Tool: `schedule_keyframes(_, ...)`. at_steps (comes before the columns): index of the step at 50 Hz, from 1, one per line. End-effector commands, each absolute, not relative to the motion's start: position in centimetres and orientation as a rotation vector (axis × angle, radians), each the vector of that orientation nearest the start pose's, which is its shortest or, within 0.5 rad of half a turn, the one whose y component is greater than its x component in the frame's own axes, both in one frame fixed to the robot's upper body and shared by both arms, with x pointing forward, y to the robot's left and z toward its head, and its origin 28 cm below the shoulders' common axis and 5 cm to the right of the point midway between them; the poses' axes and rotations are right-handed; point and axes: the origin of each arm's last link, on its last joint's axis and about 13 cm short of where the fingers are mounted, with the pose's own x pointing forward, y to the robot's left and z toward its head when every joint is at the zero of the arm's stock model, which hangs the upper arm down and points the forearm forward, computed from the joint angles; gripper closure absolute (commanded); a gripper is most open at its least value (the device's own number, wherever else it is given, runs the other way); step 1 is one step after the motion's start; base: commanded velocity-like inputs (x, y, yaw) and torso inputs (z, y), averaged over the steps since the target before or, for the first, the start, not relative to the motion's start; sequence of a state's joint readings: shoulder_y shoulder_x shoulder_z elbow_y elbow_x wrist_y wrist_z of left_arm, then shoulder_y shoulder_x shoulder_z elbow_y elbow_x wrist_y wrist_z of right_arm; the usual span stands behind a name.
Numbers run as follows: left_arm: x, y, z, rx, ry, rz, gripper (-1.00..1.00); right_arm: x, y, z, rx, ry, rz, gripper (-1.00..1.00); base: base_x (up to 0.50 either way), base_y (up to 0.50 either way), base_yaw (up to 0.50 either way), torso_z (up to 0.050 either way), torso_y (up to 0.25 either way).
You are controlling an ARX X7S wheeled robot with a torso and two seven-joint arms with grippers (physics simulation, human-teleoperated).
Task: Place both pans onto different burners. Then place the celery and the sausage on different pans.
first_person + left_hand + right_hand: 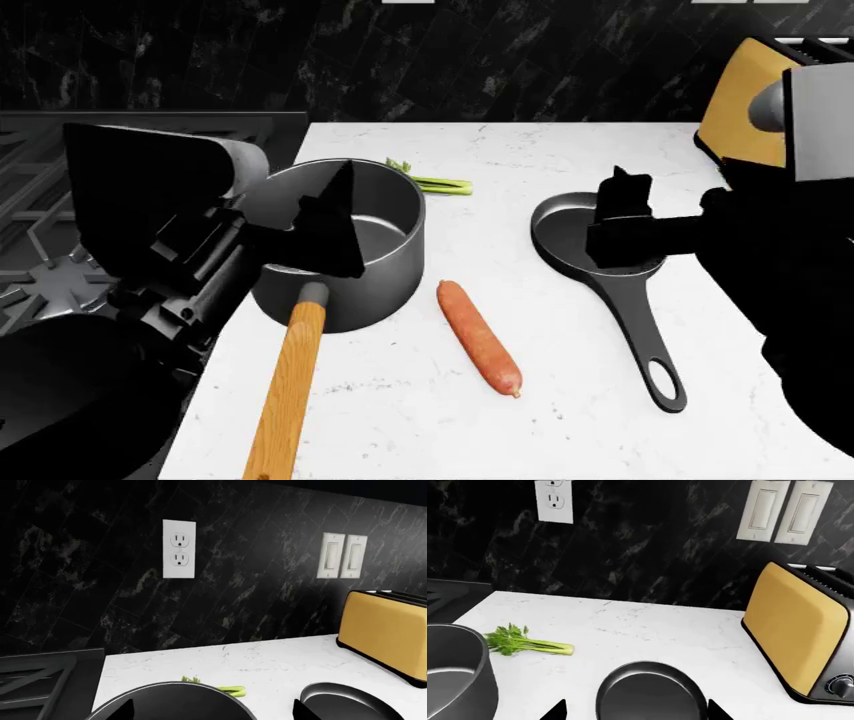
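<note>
The deep saucepan (380, 225) with its wooden handle (287, 380) stands on the white counter beside the stove. My left gripper (327, 225) hovers open over its rim; its fingertips straddle the saucepan (173, 702) in the left wrist view. The shallow frying pan (567, 235) lies to the right, its long dark handle (643, 335) pointing toward me. My right gripper (637, 711) hangs open above the frying pan (650, 692), its tips spread narrower than the pan. The sausage (478, 336) lies between the two pans. The celery (434, 182) lies behind the saucepan.
The stove (54, 200) with black grates is at the left, level with the counter. A yellow toaster (747, 100) stands at the back right against the dark wall. An outlet (179, 556) and switches (341, 556) are on the wall.
</note>
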State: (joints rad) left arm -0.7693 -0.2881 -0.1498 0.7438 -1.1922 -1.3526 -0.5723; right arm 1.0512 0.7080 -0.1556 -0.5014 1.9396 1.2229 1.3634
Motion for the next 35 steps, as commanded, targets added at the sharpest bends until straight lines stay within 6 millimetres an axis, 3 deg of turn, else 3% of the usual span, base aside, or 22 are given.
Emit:
schedule_keyframes(1, 22.1, 21.2, 25.3, -0.082, -0.112, -0.302, -1.00, 22.8, -14.5, 28.6, -0.010, 0.225, 0.029, -1.00, 0.00, 0.00, 0.00, 0.000, 0.000)
schedule_keyframes(11, 21.7, 21.1, 25.6, -0.082, -0.121, -0.307, -1.00, 24.1, -15.9, 27.2, 0.050, 0.285, 0.042, -1.00, 0.00, 0.00, 0.00, 0.000, 0.000)
schedule_keyframes(20, 21.9, 21.3, 25.5, -0.084, -0.122, -0.299, -1.00, 24.9, -16.0, 25.5, 0.010, 0.321, 0.034, -1.00, 0.00, 0.00, 0.00, 0.000, 0.000)
schedule_keyframes(35, 21.8, 21.2, 25.7, -0.102, -0.130, -0.274, -1.00, 24.7, -16.3, 23.3, 0.002, 0.379, 0.022, -1.00, 0.00, 0.00, 0.00, 0.000, 0.000)
